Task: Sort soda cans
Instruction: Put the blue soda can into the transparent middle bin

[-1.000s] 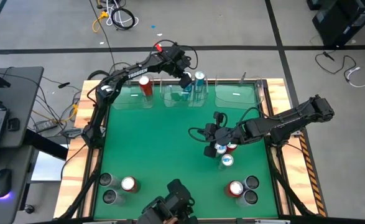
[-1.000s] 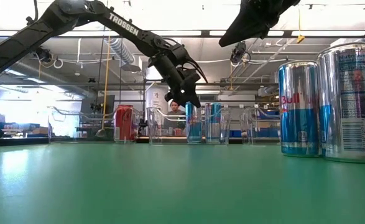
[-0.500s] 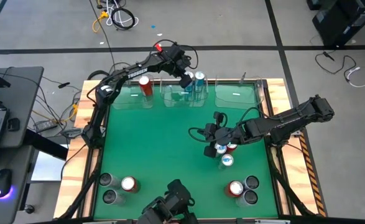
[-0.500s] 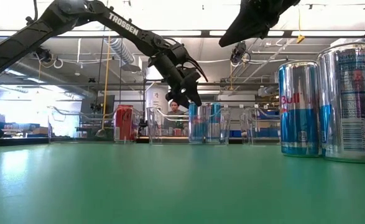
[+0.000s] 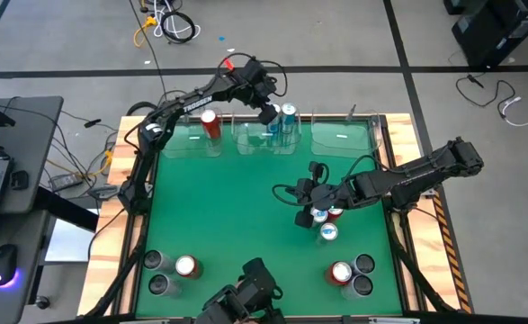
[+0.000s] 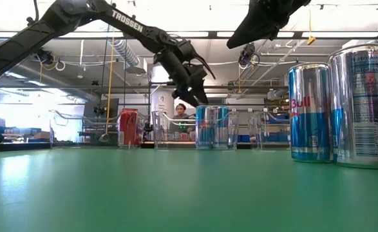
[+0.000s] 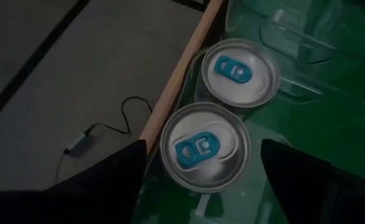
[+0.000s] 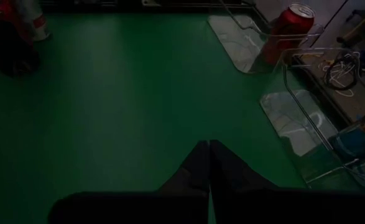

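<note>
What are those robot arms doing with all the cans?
They are sorting soda cans into clear bins at the far edge of the table. The left tool hangs open just above two blue cans standing side by side in the middle bin. One red can stands in the bin beside it. The right tool is shut, by a small cluster of cans in the middle of the table. More cans wait at the near corners.

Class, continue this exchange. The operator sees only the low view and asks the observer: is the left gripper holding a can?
Observer: No. The left gripper is open above two blue cans in the middle bin, touching neither.
Operator: Where is the right gripper?
Observer: The right gripper is shut, beside three cans right of the table's middle.
Operator: Any cans I miss?
Observer: Yes, the near-left cans: two grey, one red.
</note>
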Robot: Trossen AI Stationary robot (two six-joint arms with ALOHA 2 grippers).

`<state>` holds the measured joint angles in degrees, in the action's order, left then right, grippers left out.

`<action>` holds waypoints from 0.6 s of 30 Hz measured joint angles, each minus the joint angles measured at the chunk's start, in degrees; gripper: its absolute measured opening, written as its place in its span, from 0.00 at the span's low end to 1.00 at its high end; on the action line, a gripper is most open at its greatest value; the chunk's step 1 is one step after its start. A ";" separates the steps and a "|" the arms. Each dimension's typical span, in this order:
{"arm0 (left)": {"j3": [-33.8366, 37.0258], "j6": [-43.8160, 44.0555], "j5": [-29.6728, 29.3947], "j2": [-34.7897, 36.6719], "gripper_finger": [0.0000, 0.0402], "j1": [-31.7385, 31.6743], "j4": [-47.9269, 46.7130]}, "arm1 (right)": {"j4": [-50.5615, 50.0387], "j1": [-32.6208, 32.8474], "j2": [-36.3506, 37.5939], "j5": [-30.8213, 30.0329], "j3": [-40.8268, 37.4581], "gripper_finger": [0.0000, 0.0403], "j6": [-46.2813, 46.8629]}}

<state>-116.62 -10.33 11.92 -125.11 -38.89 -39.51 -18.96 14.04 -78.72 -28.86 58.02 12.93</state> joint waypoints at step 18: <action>-1.06 -2.90 1.25 2.20 0.39 3.75 0.23 | 0.04 -0.39 0.00 2.52 0.00 0.01 0.03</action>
<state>-117.68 -13.23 13.18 -122.91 -35.13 -39.28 -18.92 13.65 -78.72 -26.34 58.02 12.95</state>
